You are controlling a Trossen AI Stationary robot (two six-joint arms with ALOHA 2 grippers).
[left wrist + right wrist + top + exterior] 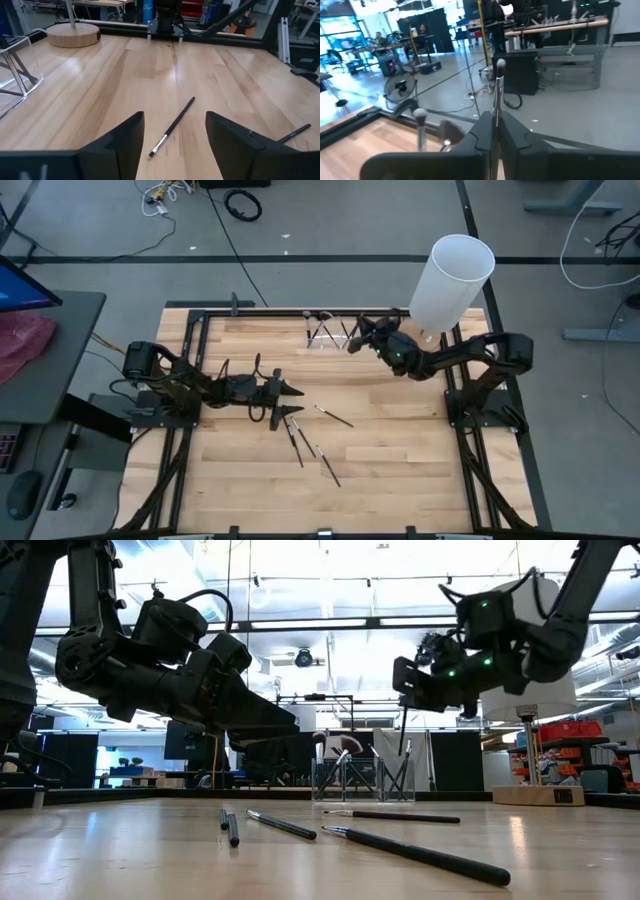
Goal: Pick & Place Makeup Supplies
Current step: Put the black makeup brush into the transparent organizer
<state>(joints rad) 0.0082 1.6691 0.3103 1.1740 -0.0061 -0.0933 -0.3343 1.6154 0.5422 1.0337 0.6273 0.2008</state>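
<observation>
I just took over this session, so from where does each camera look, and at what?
High: overhead, straight down; both arms, clear holder.
Low: table height, looking across; left gripper, right gripper above loose brushes.
Left wrist: past its open fingers at one loose brush.
Right wrist: its fingers pinch an upright brush.
Shared: high and low show the holder.

Black cabled arms [470, 355], seemingly green-lit wrist.

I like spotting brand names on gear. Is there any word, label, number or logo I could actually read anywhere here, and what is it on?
None can be read in any view.
The white cylinder shows no print.
The brushes on the table show no lettering.
The brush held by the right gripper shows no marking.
The left gripper carries no label.
Signs in the room behind are too blurred to read.
</observation>
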